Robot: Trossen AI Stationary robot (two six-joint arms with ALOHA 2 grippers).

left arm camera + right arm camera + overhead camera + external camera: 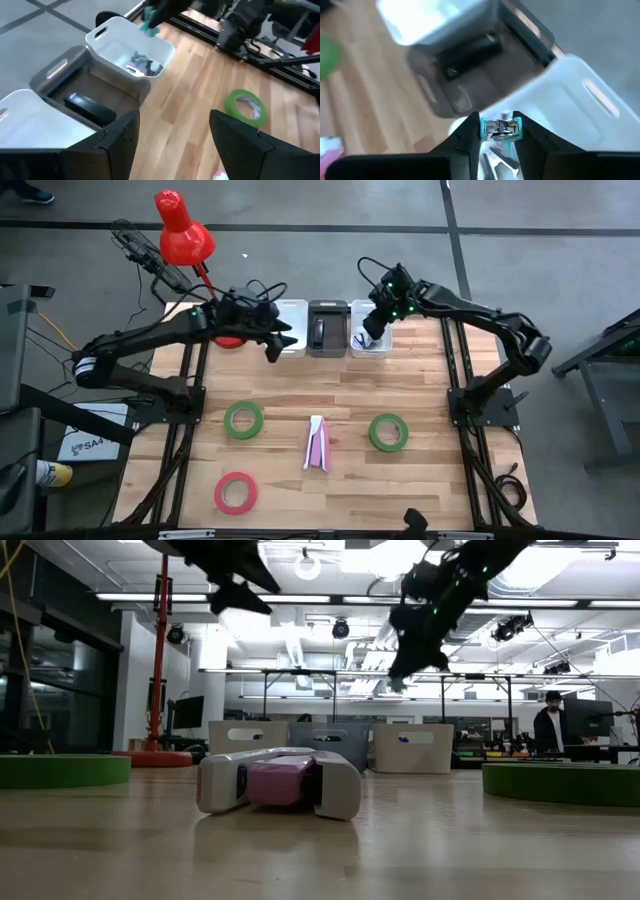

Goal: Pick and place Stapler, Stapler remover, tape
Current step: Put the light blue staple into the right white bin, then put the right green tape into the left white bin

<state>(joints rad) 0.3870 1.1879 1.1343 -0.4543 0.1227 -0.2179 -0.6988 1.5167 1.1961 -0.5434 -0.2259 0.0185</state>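
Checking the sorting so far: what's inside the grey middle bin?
The grey middle bin holds one black stapler. Its near wall hides part of the floor, so anything lying there can't be seen.

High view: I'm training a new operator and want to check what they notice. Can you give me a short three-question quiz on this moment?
1. True or false: the pink tape roll stands on its edge.
2. How many green tape rolls lie on the table?
3. What does the right gripper hold between its jaws? A: a stapler. B: a staple remover. C: a tape roll.

Key: 1 false, it lies flat; 2 two; 3 B.
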